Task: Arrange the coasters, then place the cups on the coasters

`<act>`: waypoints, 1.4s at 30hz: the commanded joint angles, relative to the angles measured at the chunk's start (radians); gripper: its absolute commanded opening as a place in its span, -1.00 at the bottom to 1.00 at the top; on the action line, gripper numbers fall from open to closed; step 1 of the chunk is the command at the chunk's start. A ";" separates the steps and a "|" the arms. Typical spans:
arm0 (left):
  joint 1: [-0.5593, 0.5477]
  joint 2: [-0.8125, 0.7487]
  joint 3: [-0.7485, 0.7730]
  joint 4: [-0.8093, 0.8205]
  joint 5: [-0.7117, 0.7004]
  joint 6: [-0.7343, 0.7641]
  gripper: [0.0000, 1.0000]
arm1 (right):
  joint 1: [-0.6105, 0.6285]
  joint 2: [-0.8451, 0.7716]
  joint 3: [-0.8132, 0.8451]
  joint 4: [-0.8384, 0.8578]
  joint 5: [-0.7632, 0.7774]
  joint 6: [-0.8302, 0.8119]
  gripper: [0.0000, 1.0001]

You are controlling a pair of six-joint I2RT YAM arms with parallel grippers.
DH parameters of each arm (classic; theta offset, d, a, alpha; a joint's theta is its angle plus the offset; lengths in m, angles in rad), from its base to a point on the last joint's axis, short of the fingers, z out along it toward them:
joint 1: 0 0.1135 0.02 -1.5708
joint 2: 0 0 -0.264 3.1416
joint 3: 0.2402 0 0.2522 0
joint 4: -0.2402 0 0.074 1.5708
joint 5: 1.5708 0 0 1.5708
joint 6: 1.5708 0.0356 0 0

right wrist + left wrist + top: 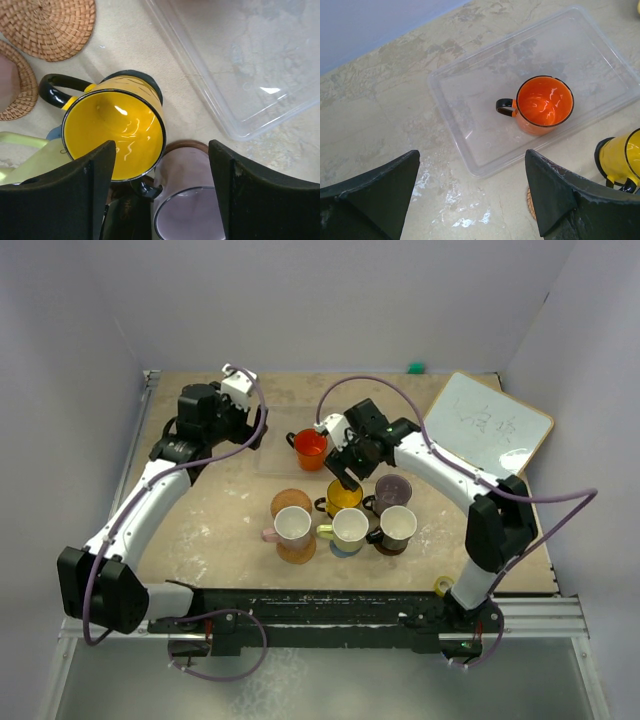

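Both apart: right pincer point(161, 145) hangs over the yellow cup point(112, 135); left pincer point(471, 155) tilts toward the red-orange cup point(544, 102).

The left arm point(150, 498) and the right arm point(440, 468) are wearing smooth white shells over their long links, with chunky black housings at the joints. A mauve cable point(92, 585) is running along the left arm, and a second mauve cable point(560, 497) is running along the right one. The left end effector point(471, 160) and the right end effector point(162, 150) are each showing two broad, matte black, wedge-shaped fingers point(250, 200), faintly scuffed at the edges. A black base rail point(300, 605) is carrying both arms.
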 commanded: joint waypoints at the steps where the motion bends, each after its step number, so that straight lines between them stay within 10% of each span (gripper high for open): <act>1: 0.010 0.027 0.020 0.032 -0.002 0.041 0.66 | -0.001 -0.085 0.051 -0.005 -0.003 -0.035 0.55; 23: 0.010 0.101 0.040 0.099 0.058 0.101 0.72 | -0.174 -0.480 -0.230 0.133 0.083 -0.054 0.99; 42: 0.010 0.050 0.007 0.096 -0.050 0.209 0.74 | -0.329 -0.652 -0.385 0.154 0.156 -0.005 1.00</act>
